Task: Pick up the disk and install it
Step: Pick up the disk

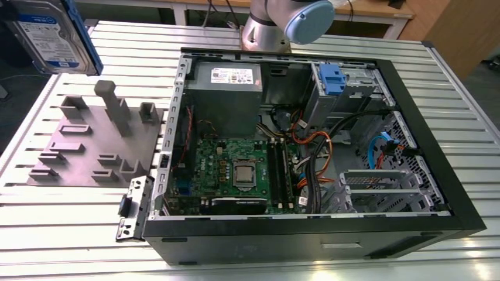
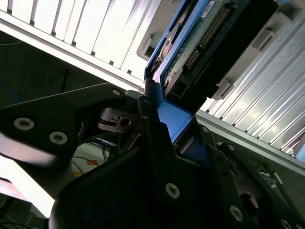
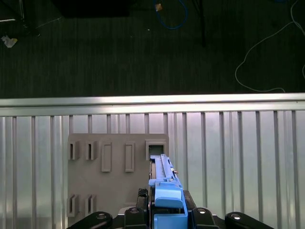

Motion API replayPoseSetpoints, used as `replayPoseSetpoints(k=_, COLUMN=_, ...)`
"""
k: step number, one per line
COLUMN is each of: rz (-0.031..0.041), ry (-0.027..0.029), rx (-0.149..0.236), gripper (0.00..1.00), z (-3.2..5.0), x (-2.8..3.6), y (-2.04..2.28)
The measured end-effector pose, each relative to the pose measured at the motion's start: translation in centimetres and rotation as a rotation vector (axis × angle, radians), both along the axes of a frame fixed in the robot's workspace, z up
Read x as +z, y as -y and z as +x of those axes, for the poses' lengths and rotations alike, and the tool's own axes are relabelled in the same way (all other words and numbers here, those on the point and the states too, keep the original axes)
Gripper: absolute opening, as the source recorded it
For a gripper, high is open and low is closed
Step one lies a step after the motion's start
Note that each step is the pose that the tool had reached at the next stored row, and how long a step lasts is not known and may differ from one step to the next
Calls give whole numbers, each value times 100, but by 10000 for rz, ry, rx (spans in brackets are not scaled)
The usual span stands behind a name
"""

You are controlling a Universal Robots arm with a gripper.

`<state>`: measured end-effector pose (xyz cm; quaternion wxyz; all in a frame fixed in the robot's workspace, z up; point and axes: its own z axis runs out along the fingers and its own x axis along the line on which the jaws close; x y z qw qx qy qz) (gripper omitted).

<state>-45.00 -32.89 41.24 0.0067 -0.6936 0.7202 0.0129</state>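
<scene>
The disk, a silver hard drive with a white-and-blue label and a blue carrier frame, hangs in the air over the table's far corner at the exterior view's left. In the second wrist view my gripper is shut on the blue frame at one end of the disk, whose green circuit-board side and connector show. In the first wrist view the disk stands edge-on between the black fingers, above the grey fixture plate.
An open black computer case lies on the slatted aluminium table, with a grey power-supply box, motherboard and a drive bay with a blue latch. A grey fixture plate with upright posts sits beside the case. The arm's base is behind the case.
</scene>
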Motion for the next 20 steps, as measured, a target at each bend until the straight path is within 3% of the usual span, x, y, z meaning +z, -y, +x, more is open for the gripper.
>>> replayPoseSetpoints(k=20, rz=-1, ry=-1, rx=1, gripper=36, z=0, x=67, y=0)
